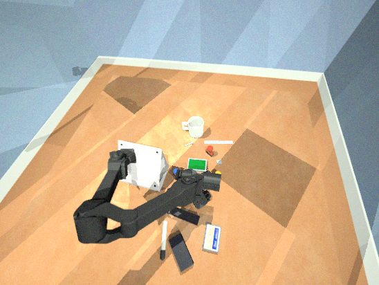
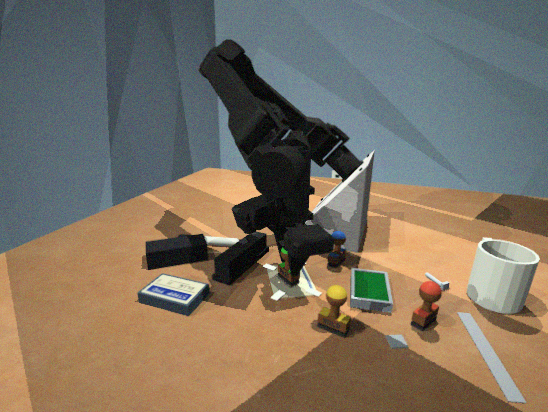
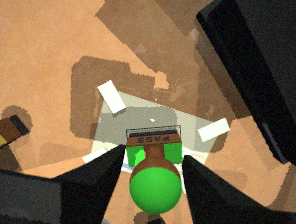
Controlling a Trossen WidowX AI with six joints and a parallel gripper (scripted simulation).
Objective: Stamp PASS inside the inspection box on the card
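Observation:
My gripper [image 2: 288,263] [image 3: 154,155] is shut on the PASS stamp [image 2: 288,274] [image 3: 154,187], which has a green knob, a brown body and PASS lettering on its side. The stamp is roughly upright, low over the taped card [image 2: 301,290] [image 3: 188,118]; whether its face touches the card cannot be told. The inspection box is not visible; the stamp and fingers cover part of the card. In the wrist view, the card's far part shows no print. The open green ink pad [image 1: 197,164] [image 2: 370,287] lies beside the card.
Yellow [image 1: 218,172] [image 2: 335,311], blue [image 1: 176,171] [image 2: 337,250] and red [image 1: 209,150] [image 2: 426,306] stamps stand around the pad. Black blocks [image 2: 240,257] [image 1: 181,252], a stamp pad box [image 1: 211,238], a white pen [image 1: 164,235], a white wedge [image 1: 145,166] and a mug [image 2: 501,276] stand around.

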